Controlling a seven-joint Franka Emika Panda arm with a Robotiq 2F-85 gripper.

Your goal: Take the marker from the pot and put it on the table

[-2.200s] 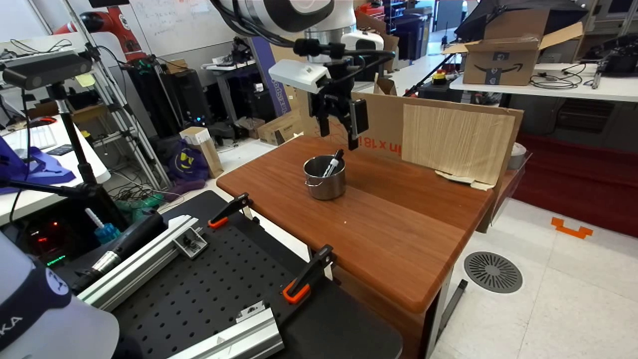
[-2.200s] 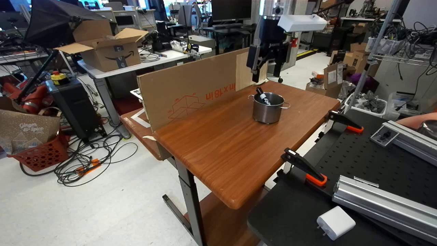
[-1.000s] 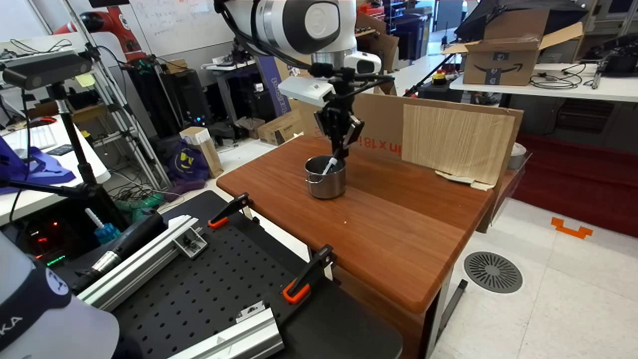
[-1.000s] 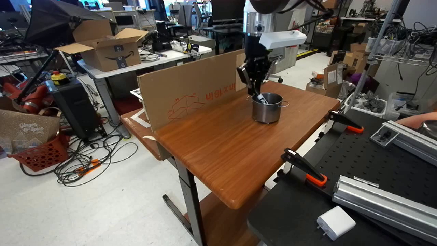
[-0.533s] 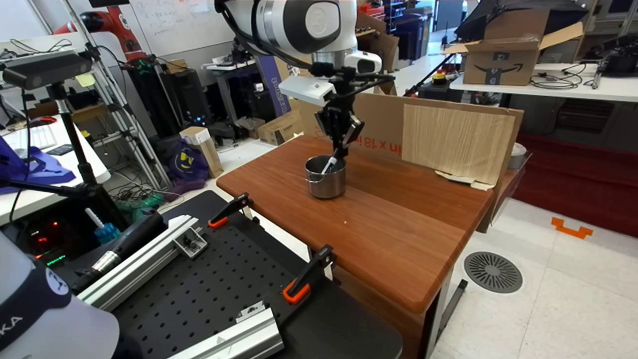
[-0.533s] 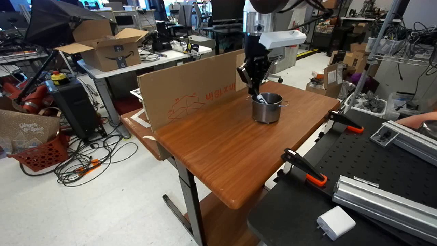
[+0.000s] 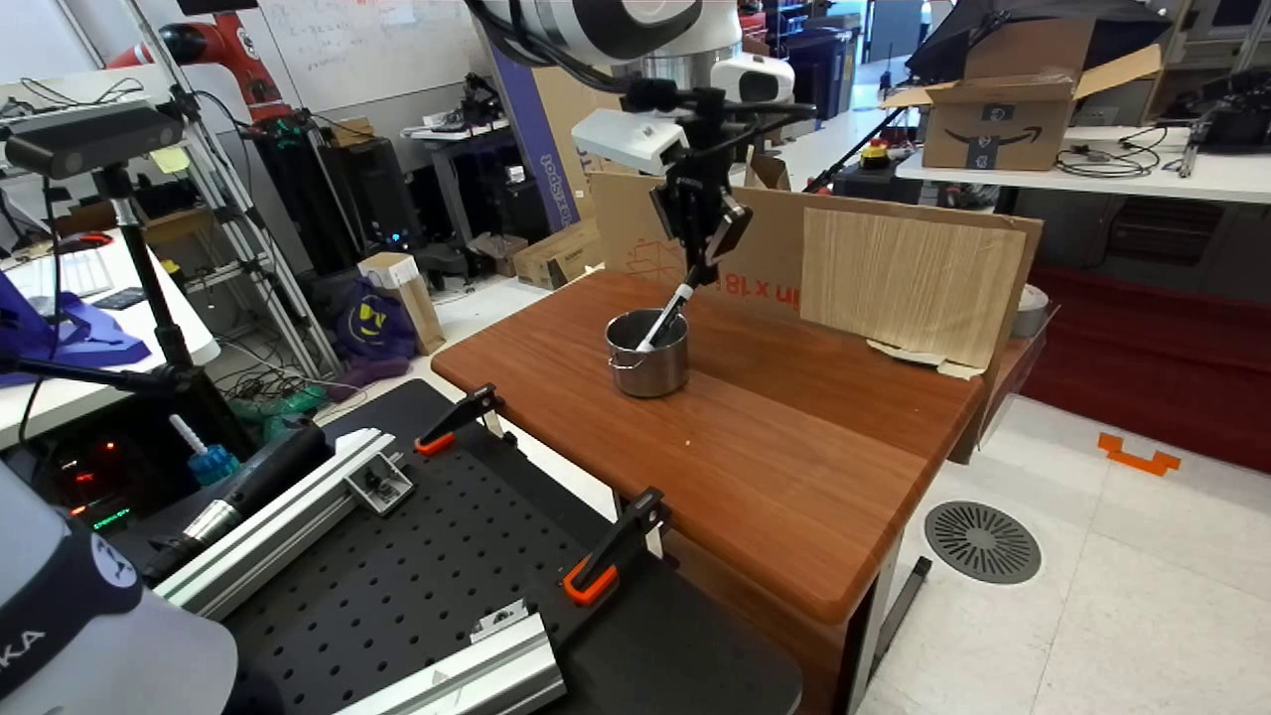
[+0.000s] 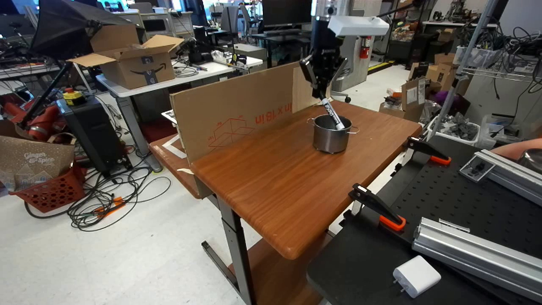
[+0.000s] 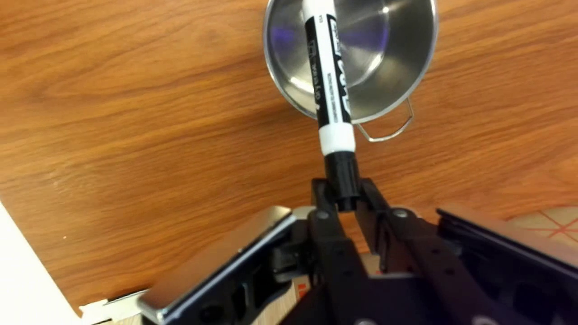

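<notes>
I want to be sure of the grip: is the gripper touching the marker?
Touching: the wrist view shows the gripper closed on the marker, its black cap between the fingertips.

Holding the marker slantwise by its upper end in the end effector, with its white lower end seen against the mouth of the pot, upright toward the far short edge of the counter. Bordered along one long edge by a red-printed cardboard panel, and along the opposite one by two black-and-orange clamps and a black perforated board.
</notes>
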